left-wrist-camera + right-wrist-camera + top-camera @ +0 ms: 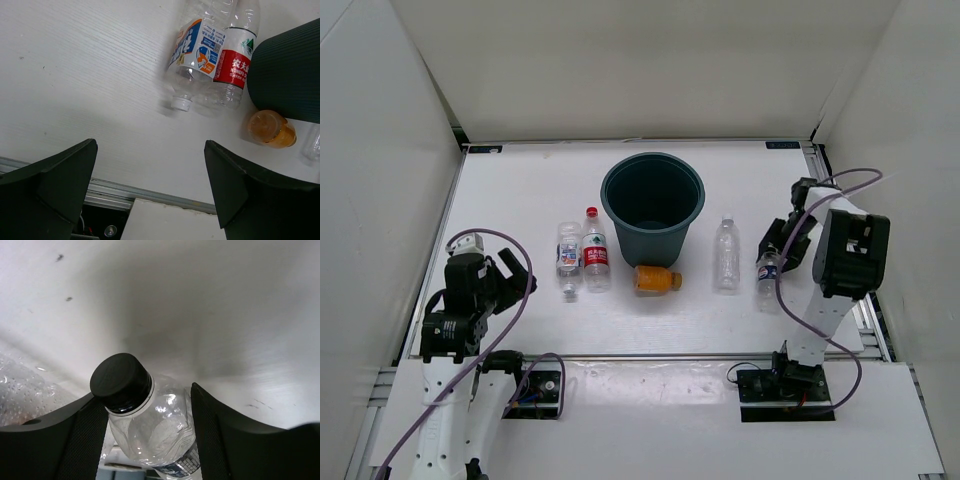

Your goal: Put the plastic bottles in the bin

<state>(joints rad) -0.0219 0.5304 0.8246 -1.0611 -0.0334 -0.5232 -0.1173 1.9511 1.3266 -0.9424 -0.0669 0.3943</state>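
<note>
The dark teal bin [655, 245] stands at the middle back, also in the left wrist view [287, 75]. On the table lie a blue-white labelled bottle [568, 258] [197, 47], a red-labelled bottle [594, 252] [232, 65], a squat orange bottle [657, 279] [271, 129] and a plain clear bottle [726, 254]. My right gripper [775, 258] [147, 407] is shut on the neck end of a dark-capped clear bottle [767, 284] [150, 430], right of the plain one. My left gripper [515, 280] [150, 145] is open with nothing in it, near the front left.
White walls enclose the table on three sides. A metal rail [150, 197] runs along the table's near edge under the left gripper. Cables loop from both arms. The plain clear bottle's side [20, 390] shows close to the left of the right gripper.
</note>
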